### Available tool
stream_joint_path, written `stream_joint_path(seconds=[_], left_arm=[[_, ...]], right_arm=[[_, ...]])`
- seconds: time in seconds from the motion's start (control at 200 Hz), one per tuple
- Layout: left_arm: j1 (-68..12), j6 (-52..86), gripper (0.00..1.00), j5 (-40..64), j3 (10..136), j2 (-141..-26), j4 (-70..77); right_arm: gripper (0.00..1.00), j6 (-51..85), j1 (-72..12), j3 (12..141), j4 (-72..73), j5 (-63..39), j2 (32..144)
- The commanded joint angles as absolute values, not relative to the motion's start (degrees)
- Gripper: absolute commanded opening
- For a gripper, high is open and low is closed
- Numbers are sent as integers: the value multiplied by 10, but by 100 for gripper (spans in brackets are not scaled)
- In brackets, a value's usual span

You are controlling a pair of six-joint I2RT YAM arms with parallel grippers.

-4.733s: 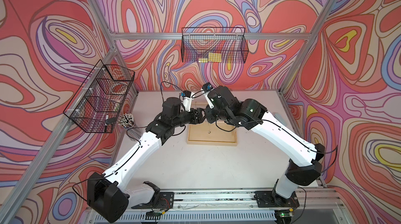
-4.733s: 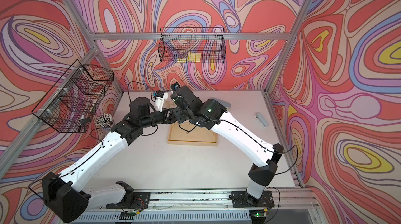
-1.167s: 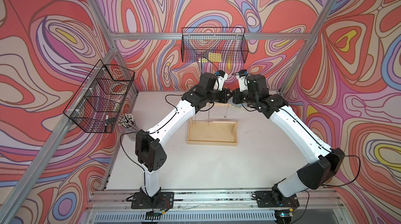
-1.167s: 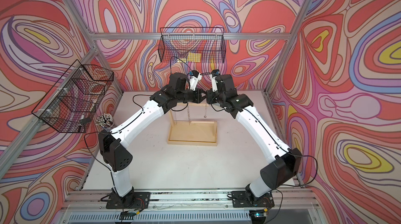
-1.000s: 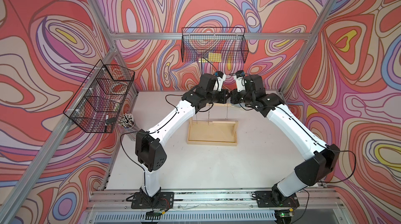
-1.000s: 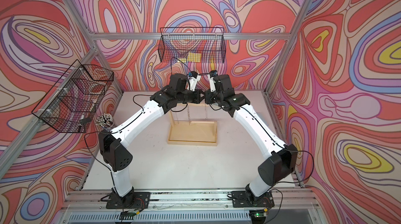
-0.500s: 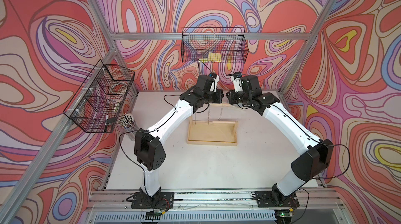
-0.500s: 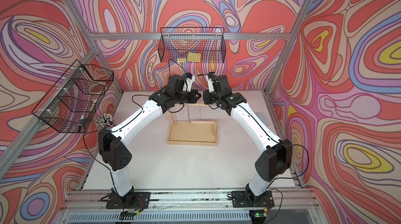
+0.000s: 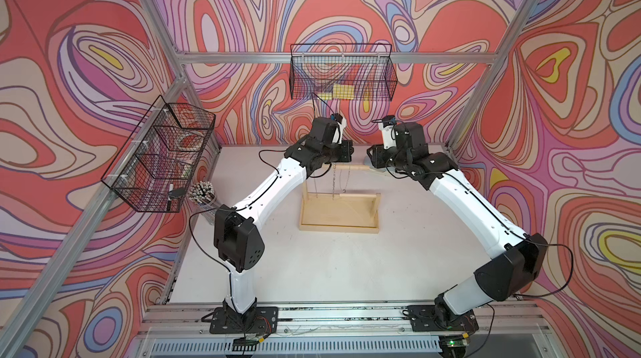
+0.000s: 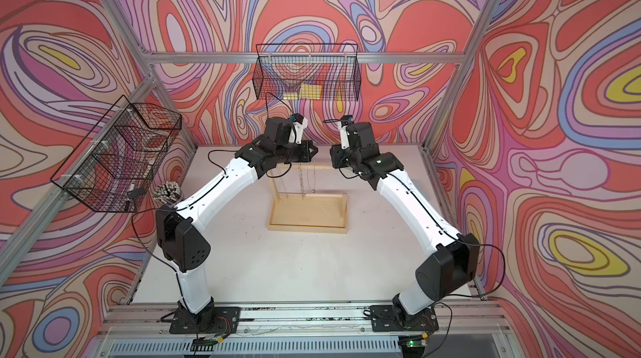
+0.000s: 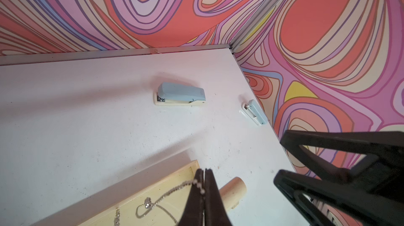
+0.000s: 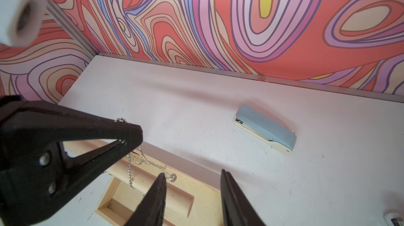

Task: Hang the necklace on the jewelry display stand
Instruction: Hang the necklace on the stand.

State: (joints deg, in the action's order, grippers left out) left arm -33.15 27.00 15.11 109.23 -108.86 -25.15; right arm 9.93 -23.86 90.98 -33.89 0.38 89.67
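Observation:
The jewelry display stand of light wood stands mid-table in both top views, its round crossbar end showing in the left wrist view. The necklace, a silver bead chain, hangs down over the tray. My left gripper is shut on the chain above the crossbar. My right gripper is open just right of the left one, and the necklace's end ring hangs free, well below the grippers. In a top view both grippers face each other over the bar.
A large blue stapler lies on the table behind the stand and a small one near the right wall. A cup of pencils stands at the left. Black wire baskets hang on the left wall and the back wall.
My right gripper has opened and let go of the necklace's end. Both grippers have moved well toward the back wall, the left now holding the chain.

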Motion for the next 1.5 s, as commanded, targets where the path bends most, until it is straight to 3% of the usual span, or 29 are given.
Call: stream_joint_path(seconds=[0.0, 0.491, 0.711, 0.871, 1.352, 1.442, 1.492], left_arm=[[-329, 261, 1, 167, 1108, -1105, -268], [-332, 277, 5, 203, 1054, -1082, -242], [-331, 273, 20, 200, 1050, -1076, -246], [-331, 265, 44, 198, 1068, -1076, -257], [-331, 245, 57, 187, 1090, -1020, -284], [-331, 244, 63, 184, 1090, -1007, -302], [-331, 242, 66, 180, 1089, -995, -320]], right_arm=[[45, 105, -238, 892, -338, 15, 883], [45, 111, -238, 864, -335, 21, 866], [45, 112, -237, 857, -341, 23, 857], [45, 115, -238, 857, -345, 21, 852], [44, 114, -238, 877, -371, 27, 836], [48, 108, -237, 879, -385, 35, 829], [57, 101, -238, 867, -382, 34, 816]])
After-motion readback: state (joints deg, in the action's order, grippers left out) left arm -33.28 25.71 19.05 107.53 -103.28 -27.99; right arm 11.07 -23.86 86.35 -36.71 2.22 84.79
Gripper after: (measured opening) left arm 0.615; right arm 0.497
